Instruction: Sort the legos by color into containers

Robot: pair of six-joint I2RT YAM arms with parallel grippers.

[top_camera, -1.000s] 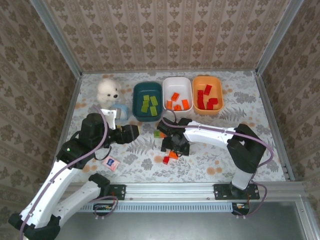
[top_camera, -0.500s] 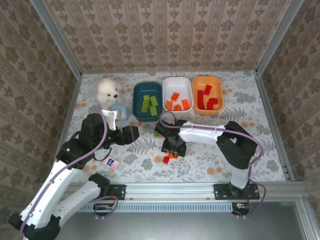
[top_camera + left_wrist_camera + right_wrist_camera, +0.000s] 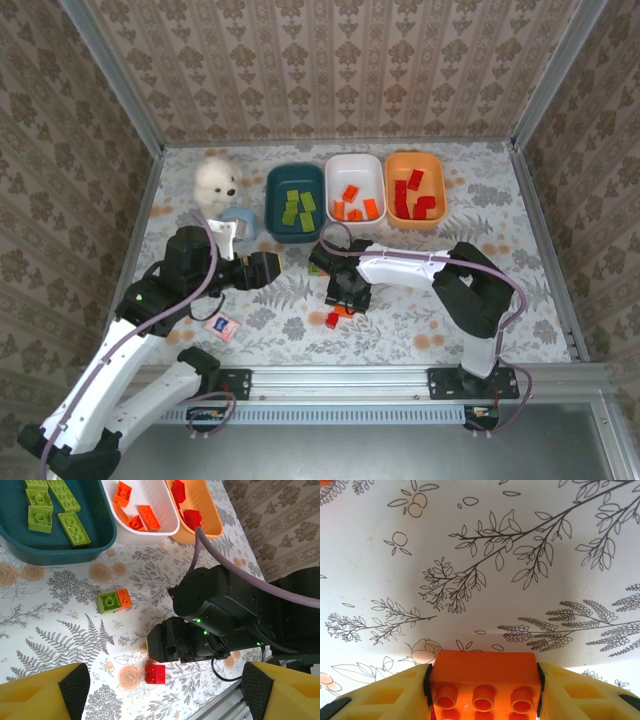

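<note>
Right gripper (image 3: 483,690), at the bottom centre of the right wrist view, is clamping an orange brick (image 3: 482,667) between both pads. Left gripper (image 3: 166,687) is hovering, jaws wide apart, up and left of a red brick (image 3: 155,674) in the overhead view. Teal tub (image 3: 272,205), white tub (image 3: 355,158) and orange tub (image 3: 440,190) are standing side by side at the overhead view's upper centre.

My top camera looks steeply down from behind my bases (image 3: 225,380) over the whole table (image 3: 500,230); my left wrist camera, lower, shares its tubs (image 3: 60,552) and right arm (image 3: 225,610); my right wrist camera sits close above the same surface.
</note>
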